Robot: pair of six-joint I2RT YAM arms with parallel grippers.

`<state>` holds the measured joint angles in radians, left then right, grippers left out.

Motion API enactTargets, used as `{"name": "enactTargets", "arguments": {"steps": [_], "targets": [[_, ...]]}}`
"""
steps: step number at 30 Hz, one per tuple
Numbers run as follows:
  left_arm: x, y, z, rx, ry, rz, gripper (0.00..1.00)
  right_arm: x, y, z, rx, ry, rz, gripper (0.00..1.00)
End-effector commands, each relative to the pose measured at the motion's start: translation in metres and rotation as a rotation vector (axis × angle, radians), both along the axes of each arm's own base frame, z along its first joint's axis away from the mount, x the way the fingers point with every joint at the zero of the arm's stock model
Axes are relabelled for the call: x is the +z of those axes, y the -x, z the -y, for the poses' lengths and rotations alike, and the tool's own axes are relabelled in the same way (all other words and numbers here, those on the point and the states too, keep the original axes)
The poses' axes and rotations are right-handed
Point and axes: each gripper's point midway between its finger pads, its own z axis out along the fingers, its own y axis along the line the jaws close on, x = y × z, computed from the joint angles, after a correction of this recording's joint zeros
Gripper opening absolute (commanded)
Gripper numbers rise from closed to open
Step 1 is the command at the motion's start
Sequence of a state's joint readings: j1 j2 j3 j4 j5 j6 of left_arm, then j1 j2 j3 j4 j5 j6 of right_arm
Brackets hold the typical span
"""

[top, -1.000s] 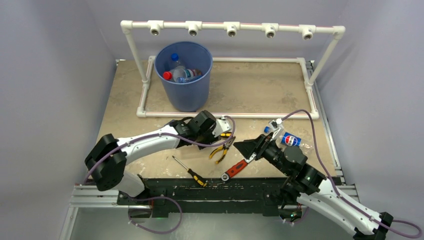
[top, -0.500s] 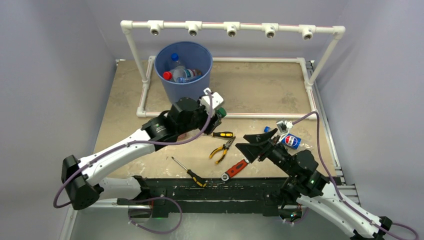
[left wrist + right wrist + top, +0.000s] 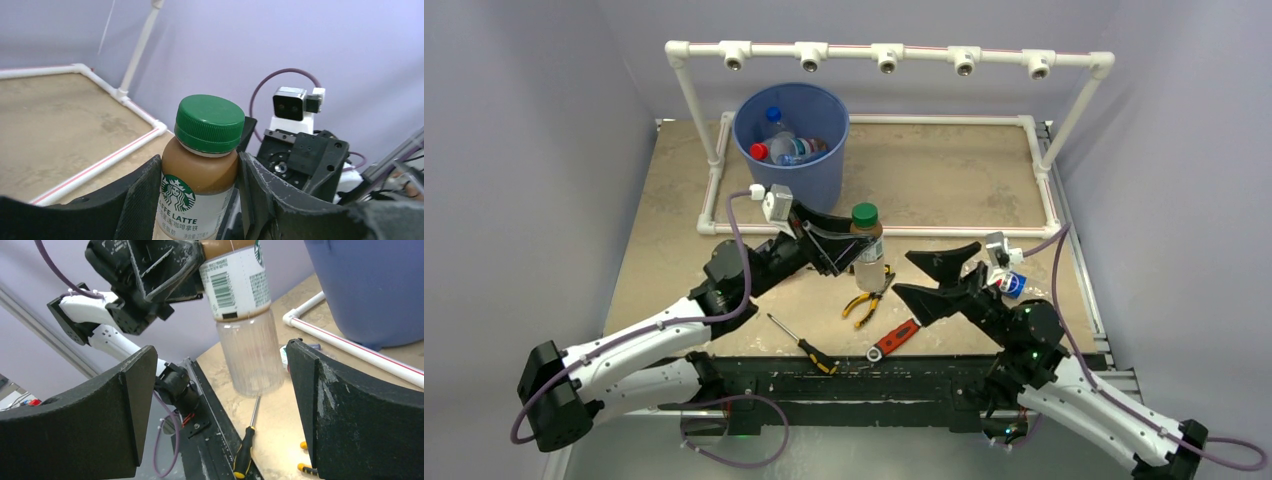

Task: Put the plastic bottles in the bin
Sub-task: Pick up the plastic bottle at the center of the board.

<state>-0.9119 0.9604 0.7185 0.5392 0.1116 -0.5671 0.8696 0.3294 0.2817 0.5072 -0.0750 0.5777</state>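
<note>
Bottles (image 3: 784, 145) are lying in the blue bin (image 3: 799, 190) at the far left of the tabletop (image 3: 944, 180), against a white pipe frame (image 3: 854, 50). The left fingers (image 3: 145, 200) are clamping a green-capped coffee bottle (image 3: 200, 197) by its label, keeping it upright and seemingly raised off the surface, a little short of the bin, likely so the right fingers can take it. The right fingers (image 3: 100, 410) are standing wide apart, holding nothing and facing that bottle. A cola bottle (image 3: 1008, 284) is lying just beside them, probably waiting its turn. Pliers (image 3: 864, 300), a screwdriver (image 3: 799, 340) and a wrench (image 3: 900, 334) are resting on mottled tan board. Plain lilac walls are closing the space in.
</note>
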Motion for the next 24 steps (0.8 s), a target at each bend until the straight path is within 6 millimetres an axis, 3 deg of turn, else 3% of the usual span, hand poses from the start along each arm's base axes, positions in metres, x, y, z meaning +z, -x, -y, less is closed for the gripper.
{"name": "enactTargets", "arguments": {"steps": [1,12,17,20,21,23,24], "targets": [[0.047,0.017,-0.013,-0.088,0.329,-0.029,0.0,0.038,0.001,-0.01,0.021,-0.031,0.131,0.99],[0.047,0.024,-0.006,-0.156,0.352,-0.053,0.0,0.031,-0.021,-0.044,0.05,0.047,0.082,0.95],[0.041,0.026,-0.002,-0.175,0.335,-0.062,0.0,0.031,-0.017,-0.053,0.102,0.047,0.093,0.78],[0.034,0.021,0.004,-0.17,0.317,-0.094,0.02,0.028,-0.016,-0.058,0.122,0.051,0.091,0.59],[0.034,0.023,0.006,-0.184,0.31,-0.093,0.1,0.028,-0.015,-0.058,0.127,0.05,0.094,0.53],[0.032,0.024,0.01,-0.195,0.28,-0.102,0.4,0.028,-0.012,-0.055,0.125,0.047,0.103,0.46],[0.031,0.023,0.009,-0.182,0.258,-0.101,0.49,0.031,-0.01,-0.051,0.117,0.045,0.116,0.44]]}}
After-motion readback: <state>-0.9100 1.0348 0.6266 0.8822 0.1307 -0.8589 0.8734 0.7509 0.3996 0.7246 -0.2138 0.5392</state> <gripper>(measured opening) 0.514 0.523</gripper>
